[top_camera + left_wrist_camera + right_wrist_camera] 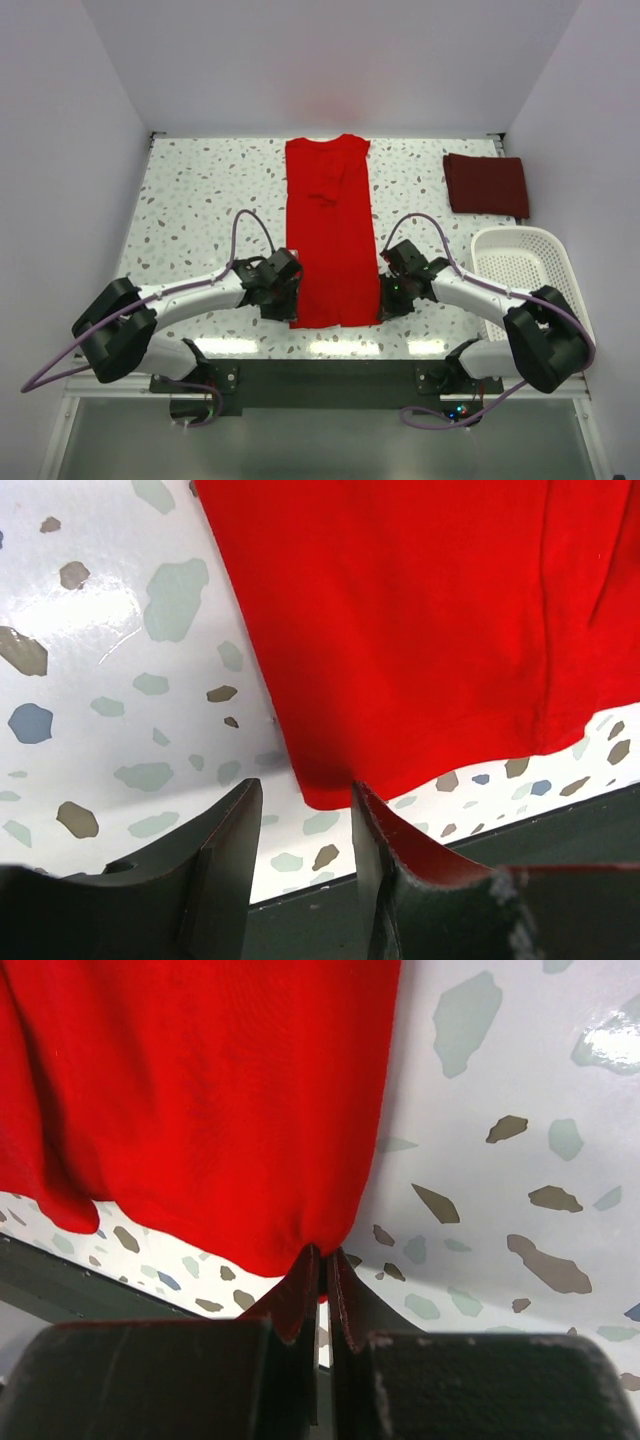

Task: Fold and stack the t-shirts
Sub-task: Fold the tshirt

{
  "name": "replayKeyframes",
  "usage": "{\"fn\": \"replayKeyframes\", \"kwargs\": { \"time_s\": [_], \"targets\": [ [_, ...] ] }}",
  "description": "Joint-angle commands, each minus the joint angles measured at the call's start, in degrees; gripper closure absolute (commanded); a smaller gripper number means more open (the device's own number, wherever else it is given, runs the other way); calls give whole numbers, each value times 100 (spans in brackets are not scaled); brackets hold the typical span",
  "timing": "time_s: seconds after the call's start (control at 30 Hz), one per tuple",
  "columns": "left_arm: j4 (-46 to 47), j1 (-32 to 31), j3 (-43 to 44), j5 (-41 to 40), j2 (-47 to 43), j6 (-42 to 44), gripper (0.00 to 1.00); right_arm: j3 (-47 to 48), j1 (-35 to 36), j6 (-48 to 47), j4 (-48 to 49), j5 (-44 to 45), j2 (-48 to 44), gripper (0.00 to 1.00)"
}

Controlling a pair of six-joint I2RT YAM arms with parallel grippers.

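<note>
The bright red t-shirt (332, 230) lies as a long folded strip down the middle of the table, its hem near the front edge. My left gripper (290, 290) is open at the hem's left corner; in the left wrist view the red t-shirt (420, 630) corner sits just ahead of the gap between the fingers (225, 850). My right gripper (383, 300) is shut on the hem's right corner; in the right wrist view the red cloth (200, 1100) is pinched between the fingertips (300, 1290). The dark maroon t-shirt (485, 183) lies folded at the back right.
A white slatted basket (528, 268) stands at the right edge, beside my right arm. The table's front edge (560, 820) runs just in front of the hem. White walls close the table on three sides.
</note>
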Motion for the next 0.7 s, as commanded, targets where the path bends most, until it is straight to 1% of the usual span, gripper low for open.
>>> {"fn": "replayKeyframes", "kwargs": {
  "time_s": [0.0, 0.2, 0.33, 0.4, 0.5, 0.53, 0.6, 0.63, 0.67],
  "targets": [
    [2, -49, 190, -251, 7, -173, 55, -227, 78, -131, -34, 232, 178, 100],
    [54, -40, 128, -207, 394, -95, 55, -218, 87, -149, -51, 249, 160, 100],
    [125, -66, 75, -119, 631, -16, 59, -192, 122, -123, -104, 337, 177, 100],
    [81, -128, 58, -119, 754, 11, 62, -174, 131, -131, -130, 355, 204, 100],
    [37, -190, -47, -119, 842, 20, 74, -113, 201, -140, -253, 460, 178, 100],
    [37, -198, -83, -128, 843, 20, 85, -95, 227, -149, -323, 547, 151, 100],
    [-15, -251, -223, 29, 790, 2, 96, -34, 332, -149, -534, 557, 46, 100],
    [-94, -277, -267, 48, 746, -33, 100, -25, 377, -149, -735, 531, -7, 100],
    [-165, -399, -363, 39, 676, -85, 100, 1, 438, -123, -867, 479, -59, 100]
  ]
}}
